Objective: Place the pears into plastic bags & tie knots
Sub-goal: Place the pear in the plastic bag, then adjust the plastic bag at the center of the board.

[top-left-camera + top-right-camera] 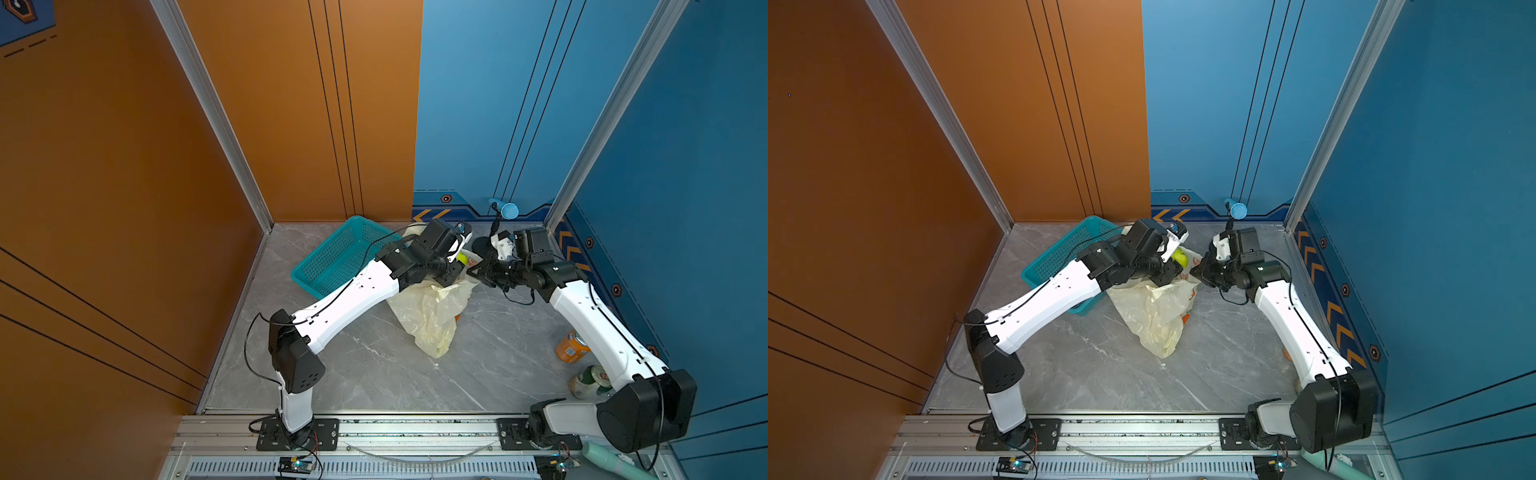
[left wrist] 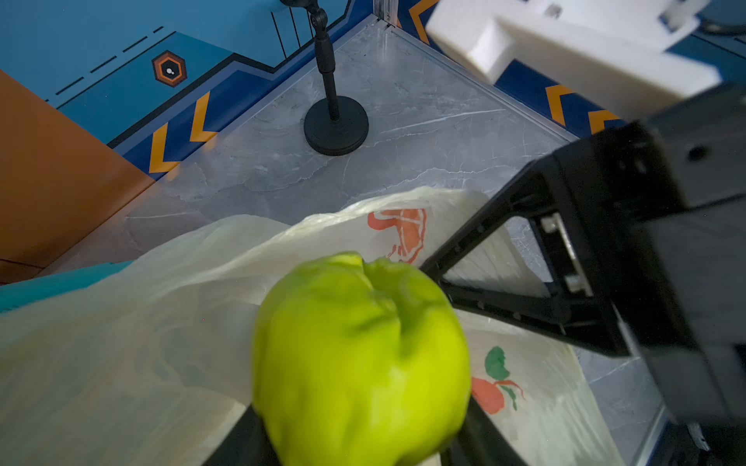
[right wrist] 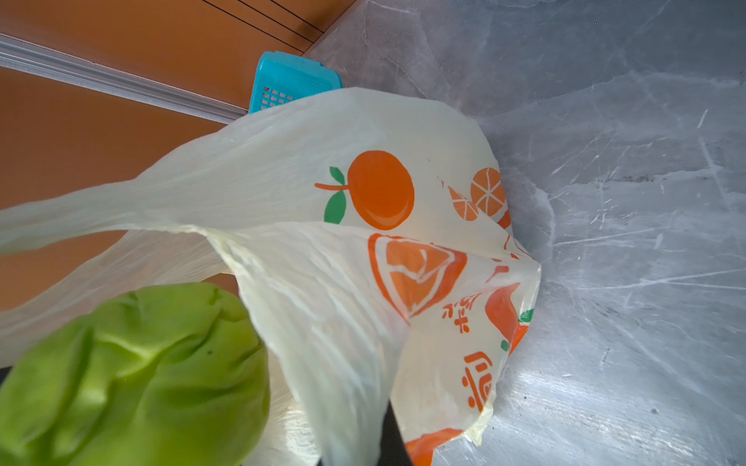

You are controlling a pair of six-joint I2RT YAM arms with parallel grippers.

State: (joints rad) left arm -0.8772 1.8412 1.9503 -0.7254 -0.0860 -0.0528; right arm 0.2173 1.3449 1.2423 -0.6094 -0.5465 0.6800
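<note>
We see the left gripper (image 2: pixel 359 437) with jaws flanking the green pear (image 2: pixel 359 355) at the mouth of the plastic bag (image 3: pixel 323 193); we cannot tell whether they grip it. The right gripper (image 2: pixel 434 272) has its jaws pinched together on the bag's rim.

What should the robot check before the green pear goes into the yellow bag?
1. Lumpy green pear sits in left claw: ok.
2. Left claw's grip firm: cannot tell, pear blurred.
3. Right claw shut on edge of thin pale-yellow plastic bag: ok.
4. Pear above bag: ok.
5. Bag mouth wide enough: cannot tell.
</note>
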